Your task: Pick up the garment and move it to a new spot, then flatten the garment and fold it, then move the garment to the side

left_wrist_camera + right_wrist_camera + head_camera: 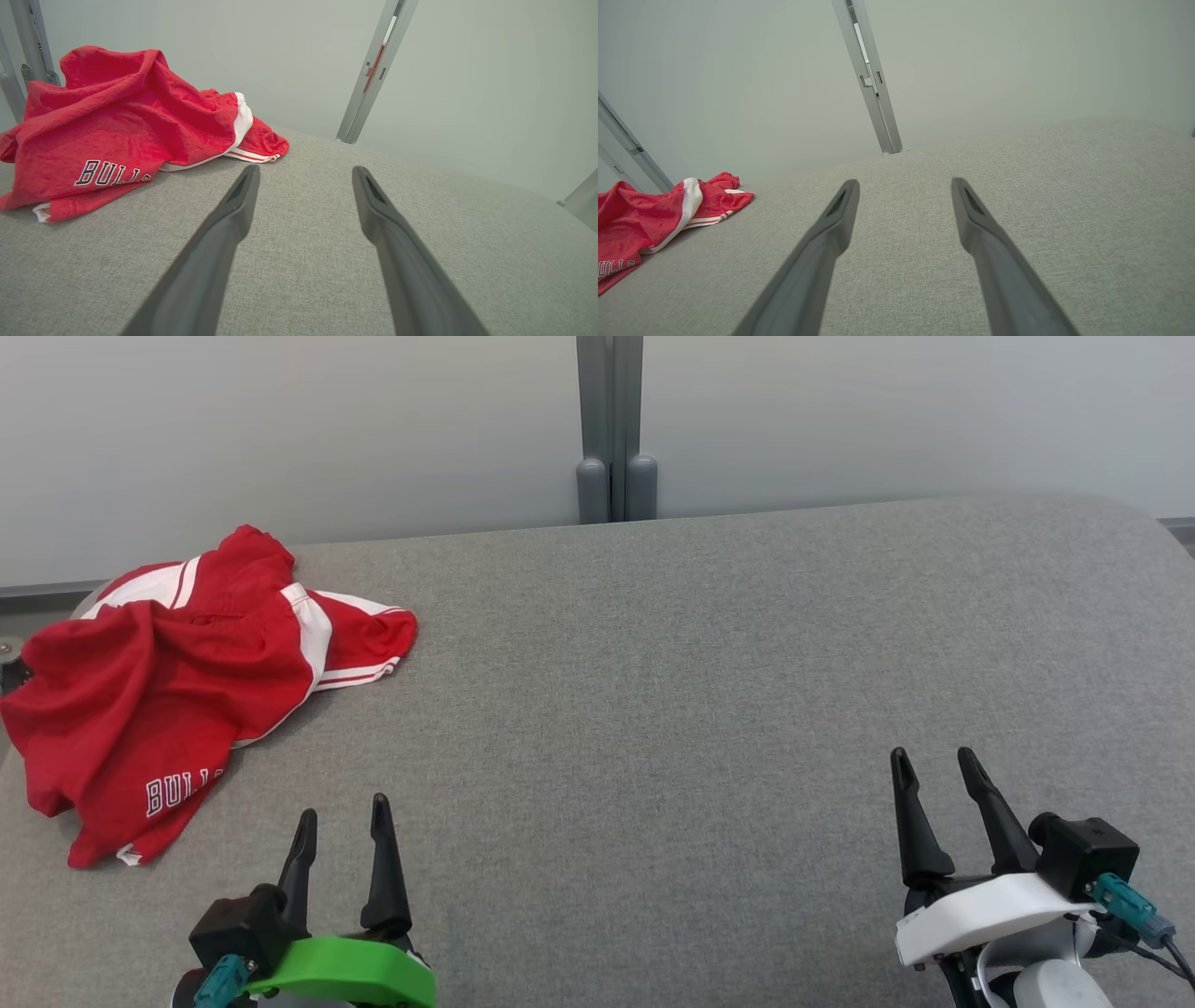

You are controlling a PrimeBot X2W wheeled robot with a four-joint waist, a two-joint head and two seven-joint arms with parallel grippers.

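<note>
Where the grey fabric surface (653, 709) curves toward its far left corner, the garment (159, 691) lies crumpled in a heap, with its white "BULLS" lettering partly hidden by a fold. Just right of its near edge, not touching it, the left jaws stand open and empty over the surface. Well apart, at the right, the right jaws are likewise parted and hold nothing.

the garment (117, 126) reads "bull".
</note>
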